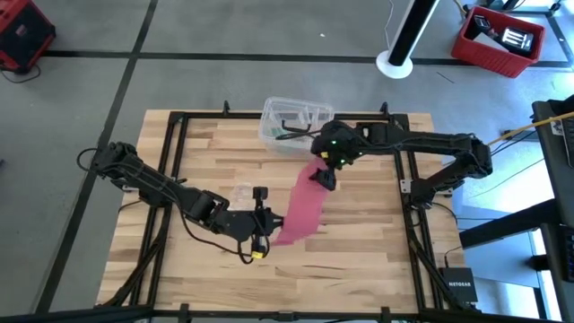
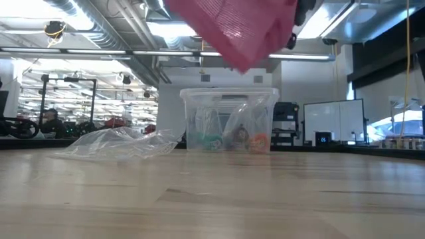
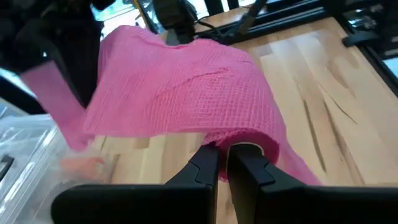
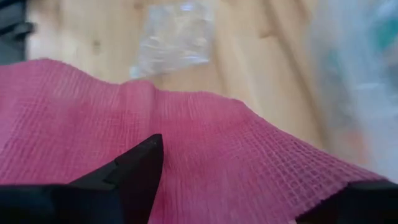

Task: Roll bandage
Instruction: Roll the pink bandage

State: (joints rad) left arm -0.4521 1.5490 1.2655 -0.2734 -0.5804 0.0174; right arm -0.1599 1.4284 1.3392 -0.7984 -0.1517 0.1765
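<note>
Two grippers share one strip. Leftmost, the left gripper [image 1: 263,222] has its fingers pinched together on the near end of the bandage [image 1: 303,205], high above the wooden table [image 1: 377,242]. From there the pink mesh band rises slantwise to the right gripper [image 1: 325,170], whose fingers stand wide apart around the far end beside the clear plastic box [image 1: 291,123]. Light, limp and open-weave, the bandage would likely sag and twist; holding it at the ends, across its full width, seems best.
</note>
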